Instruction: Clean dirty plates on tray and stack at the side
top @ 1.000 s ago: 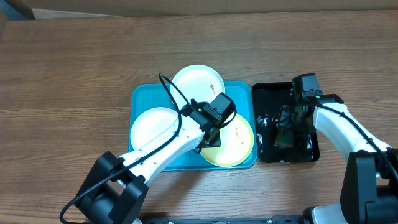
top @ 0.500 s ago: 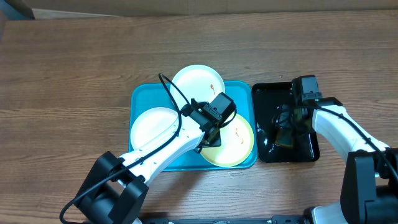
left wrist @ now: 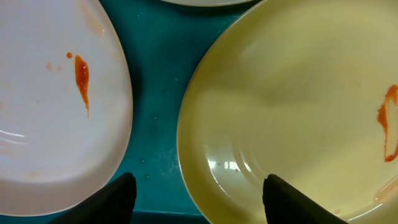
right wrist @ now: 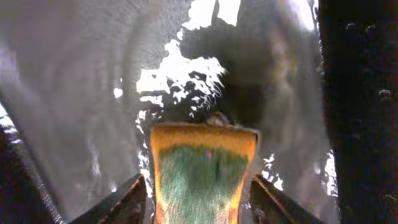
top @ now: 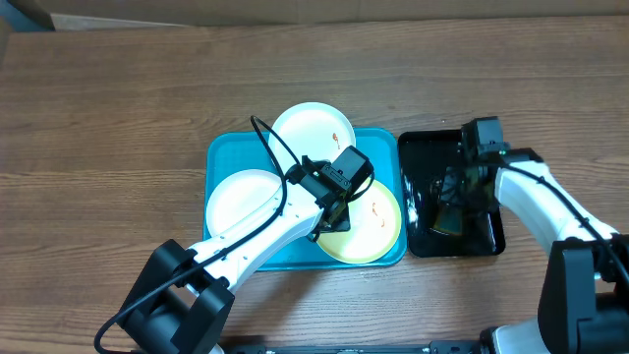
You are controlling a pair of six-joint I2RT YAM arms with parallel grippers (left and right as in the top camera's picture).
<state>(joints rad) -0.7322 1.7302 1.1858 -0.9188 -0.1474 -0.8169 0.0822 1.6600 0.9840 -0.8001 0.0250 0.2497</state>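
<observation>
A: Where is the crockery?
B: On the turquoise tray (top: 224,157): one white plate (top: 313,126) overhanging its far rim, another white plate (top: 241,202) at the left, and a yellow-green plate (top: 378,228) under the left pincer (left wrist: 198,202), which is wide apart and empty.
A: And the right pincer (right wrist: 196,199)?
B: Over the black tray (top: 415,246), fingers (right wrist: 124,202) flanking the sponge (right wrist: 202,171). Squeezing it or not, I can't tell.

white plate (left wrist: 50,124): red smear (left wrist: 81,78) | yellow-green plate (left wrist: 298,106): orange smear (left wrist: 388,124) | tray (left wrist: 155,93) between | left pincer (left wrist: 200,196) agape
</observation>
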